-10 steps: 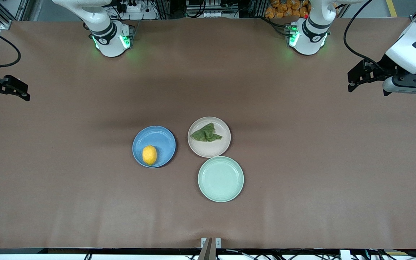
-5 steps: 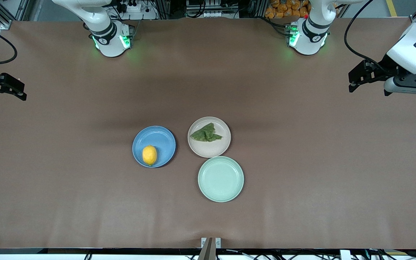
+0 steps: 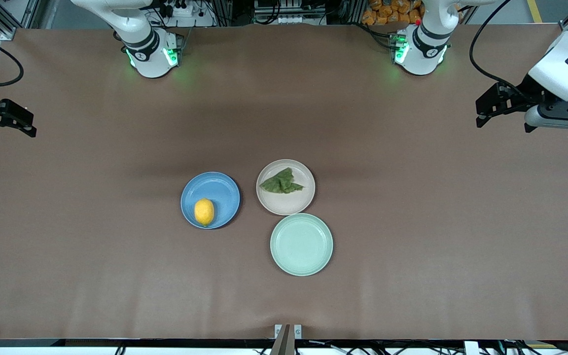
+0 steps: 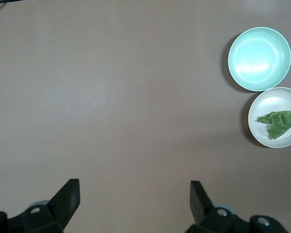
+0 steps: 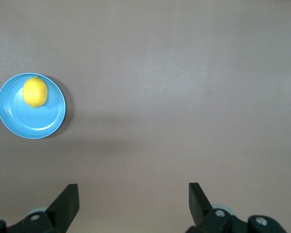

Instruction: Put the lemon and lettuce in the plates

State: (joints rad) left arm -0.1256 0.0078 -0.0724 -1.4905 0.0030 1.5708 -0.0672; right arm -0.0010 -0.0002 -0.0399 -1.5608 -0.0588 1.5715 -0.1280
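Both arms wait, fingers spread.

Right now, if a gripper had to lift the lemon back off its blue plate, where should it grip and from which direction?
Probably straight down from above, closing across the lemon's narrow middle. It lies on its side in the blue plate, near the rim closest to the front camera, so a low sideways approach would likely hit that rim. The open right gripper is the nearer one.
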